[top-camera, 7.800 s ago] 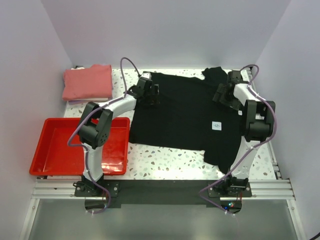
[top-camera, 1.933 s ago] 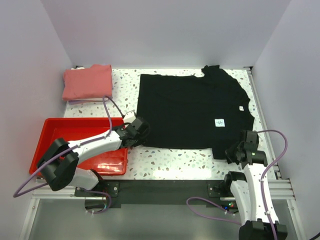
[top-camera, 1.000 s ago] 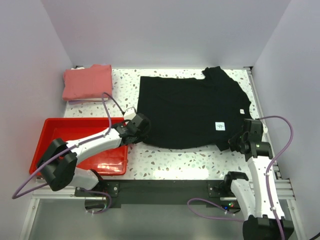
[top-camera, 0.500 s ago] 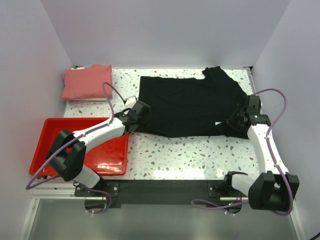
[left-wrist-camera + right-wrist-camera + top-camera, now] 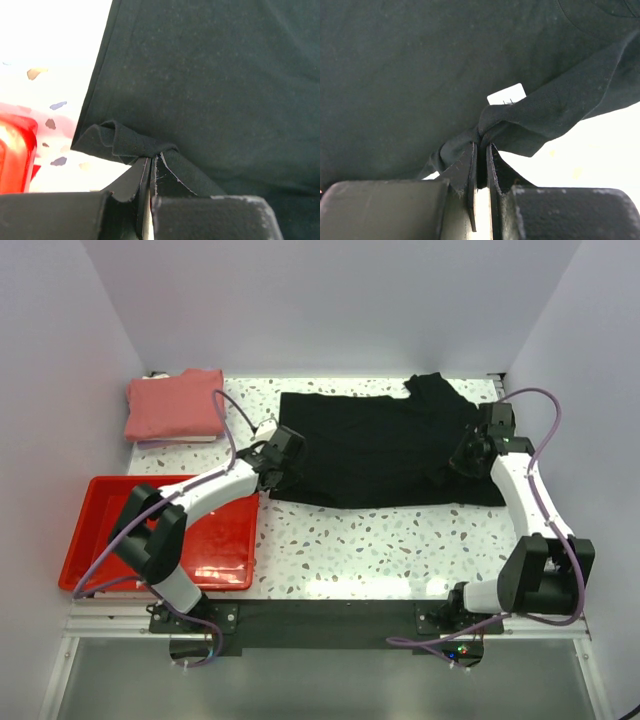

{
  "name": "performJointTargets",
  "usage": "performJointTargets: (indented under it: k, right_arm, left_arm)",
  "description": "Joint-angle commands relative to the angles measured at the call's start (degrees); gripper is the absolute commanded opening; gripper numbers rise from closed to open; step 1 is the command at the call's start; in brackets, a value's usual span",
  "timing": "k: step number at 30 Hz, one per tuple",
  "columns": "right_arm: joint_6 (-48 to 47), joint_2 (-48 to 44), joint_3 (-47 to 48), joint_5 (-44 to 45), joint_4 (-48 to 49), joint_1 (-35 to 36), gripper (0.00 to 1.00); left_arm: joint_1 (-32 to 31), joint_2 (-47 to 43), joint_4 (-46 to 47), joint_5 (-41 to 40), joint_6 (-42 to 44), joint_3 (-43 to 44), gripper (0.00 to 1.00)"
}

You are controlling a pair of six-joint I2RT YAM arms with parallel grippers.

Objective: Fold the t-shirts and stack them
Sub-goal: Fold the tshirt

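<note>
While left and right jaws pinch the black shirt's (image 5: 380,450) hem, speckled table (image 5: 380,550) lies open nearside.

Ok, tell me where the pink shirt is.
In the top view, the pink shirt lies at the far-left corner of the table, beyond the red tray and left of the black shirt.

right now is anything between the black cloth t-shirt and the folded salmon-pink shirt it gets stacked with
Nothing lies there: only bare speckled table separates the black cloth t-shirt from the folded salmon-pink shirt, with a purple cable arcing over the gap. The red plastic tray sits nearer.
</note>
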Motion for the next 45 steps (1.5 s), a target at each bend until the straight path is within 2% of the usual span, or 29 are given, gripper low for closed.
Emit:
performJointTargets:
  k: [1,24,25,26,28,29,30,31,32,34,35,36,40,45]
  right_arm:
    - [-1.03,2.22,3.57,0.77,0.66,0.17,0.03]
    - [-2.08,23.21,12.89,0.42,7.6,0.96,0.04]
    - [-2.43,24.1,13.33,0.59,8.13,1.04,0.05]
    - [-2.61,25.16,13.95,0.68,8.22,1.04,0.1]
    - [-3.13,28.13,16.23,1.2,8.4,0.96,0.15]
    - [-3.4,29.2,17.28,1.3,8.4,1.04,0.23]
    - [-3.75,30.25,20.42,1.38,8.31,1.04,0.26]
    - [-4.71,32.61,22.46,0.69,7.35,1.04,0.27]
    - [-5.33,33.59,27.52,-0.02,5.95,1.04,0.37]
    - [-7.26,34.65,31.34,-0.81,2.88,1.13,0.55]
    - [-7.7,33.96,33.18,-1.51,2.25,1.31,0.78]
    - [-8.66,33.17,33.29,-1.78,1.81,1.39,0.99]
    - [-9.38,26.06,27.24,-1.96,2.59,1.4,0.99]
    - [-7.62,15.95,13.09,-4.76,5.92,1.48,0.99]
  left_arm:
    - [1.23,1.29,-1.22,-1.19,1.49,3.52,0.0]
    - [6.85,12.54,-1.13,1.53,2.9,10.12,0.0]
    - [7.11,12.81,-1.13,1.45,2.81,10.29,0.0]
    - [7.55,12.98,-1.05,1.45,2.72,10.47,0.0]
    - [8.08,13.07,-0.96,1.62,3.07,10.73,0.11]
    - [8.61,13.16,-0.7,1.53,3.42,10.91,0.19]
    - [8.78,13.16,-0.52,1.53,3.86,11.26,0.45]
    - [8.96,13.07,-0.69,1.45,4.56,12.57,0.58]
    - [9.05,12.9,-1.22,1.36,4.92,13.28,0.81]
    - [9.05,11.68,-1.4,1.53,5.62,14.77,0.94]
    - [8.96,10.97,-0.53,2.49,5.89,14.78,1.0]
    - [8.88,10.09,0.44,3.11,6.24,14.52,1.0]
    - [7.91,5.79,5.09,5.57,6.77,11.18,1.0]
    - [5.19,5.78,5.63,6.72,8.26,11.17,1.0]
